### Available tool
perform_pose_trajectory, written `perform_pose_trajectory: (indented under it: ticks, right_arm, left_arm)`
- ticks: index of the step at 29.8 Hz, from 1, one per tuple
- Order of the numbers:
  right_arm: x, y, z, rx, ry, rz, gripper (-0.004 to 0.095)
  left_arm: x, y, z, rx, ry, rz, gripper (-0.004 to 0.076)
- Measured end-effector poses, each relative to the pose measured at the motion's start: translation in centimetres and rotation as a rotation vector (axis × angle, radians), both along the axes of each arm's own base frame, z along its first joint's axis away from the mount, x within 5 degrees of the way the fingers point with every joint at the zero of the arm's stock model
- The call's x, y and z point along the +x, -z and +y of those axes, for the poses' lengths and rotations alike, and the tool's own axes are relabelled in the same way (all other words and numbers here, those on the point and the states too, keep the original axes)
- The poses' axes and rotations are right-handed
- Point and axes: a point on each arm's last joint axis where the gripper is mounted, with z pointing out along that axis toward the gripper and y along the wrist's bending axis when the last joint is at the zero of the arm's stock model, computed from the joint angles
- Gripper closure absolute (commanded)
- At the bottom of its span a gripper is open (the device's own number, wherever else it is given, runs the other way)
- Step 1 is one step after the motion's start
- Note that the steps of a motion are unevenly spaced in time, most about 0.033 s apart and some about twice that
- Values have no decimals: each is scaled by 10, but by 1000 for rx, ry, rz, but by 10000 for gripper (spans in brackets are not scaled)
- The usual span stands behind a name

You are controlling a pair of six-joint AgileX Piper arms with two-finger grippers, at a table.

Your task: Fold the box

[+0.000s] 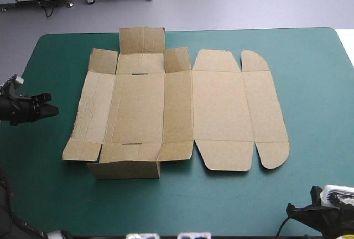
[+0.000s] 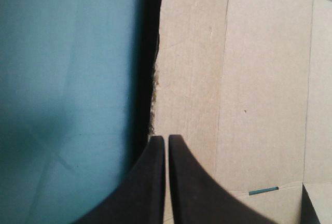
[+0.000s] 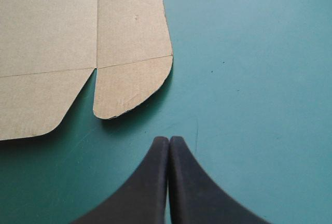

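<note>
flat brown box; left gripper and right gripper pinched together, empty, the right half cut off overhead

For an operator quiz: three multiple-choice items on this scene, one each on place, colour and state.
1. Relative to the box, where is the left hand? A over its middle; B at its left edge; C past its right end.
2. What colour is the table cover? A red; B teal-green; C white.
3. How is the right hand? A open wide; B shut on the box; C shut, holding nothing.
Answers: B, its tips sit at the box's left edge; B, seen in every view; C, its fingers meet over bare cover.
</note>
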Motion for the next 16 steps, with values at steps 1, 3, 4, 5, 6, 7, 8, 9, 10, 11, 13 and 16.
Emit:
perform_pose_trajectory:
  ticks: [1,3,4,5,6,7,8,9,10,11,13,16]
  right_arm:
    - [0,0,0,0,0,0,921]
    - [0,0,0,0,0,0,921]
    - [0,0,0,0,0,0,921]
    - [0,0,0,0,0,0,921]
    - [0,0,0,0,0,0,921]
    - [0,0,0,0,0,0,921]
    - [0,0,0,0,0,0,921]
    - [0,0,0,0,0,0,921]
    - [0,0,0,0,0,0,921]
    - [0,0,0,0,0,0,921]
    - [0,0,0,0,0,0,921]
    - [0,0,0,1,0,0,921]
  left_arm:
    - [0,0,0,5,7,-4,711]
    - [0,0,1,22,20,-2,710]
    - [-1,1,1,36,28,7,710]
    - [-2,2,2,51,36,18,706]
    - [-4,5,4,75,47,37,700]
    - [-5,7,5,92,56,51,687]
    - [-6,9,6,112,68,69,664]
    - [-7,12,8,129,78,88,643]
    - [-8,14,9,147,87,105,610]
    - [-9,16,10,160,94,117,569]
    - [-10,17,11,176,102,131,484]
    - [-9,18,11,158,96,124,340]
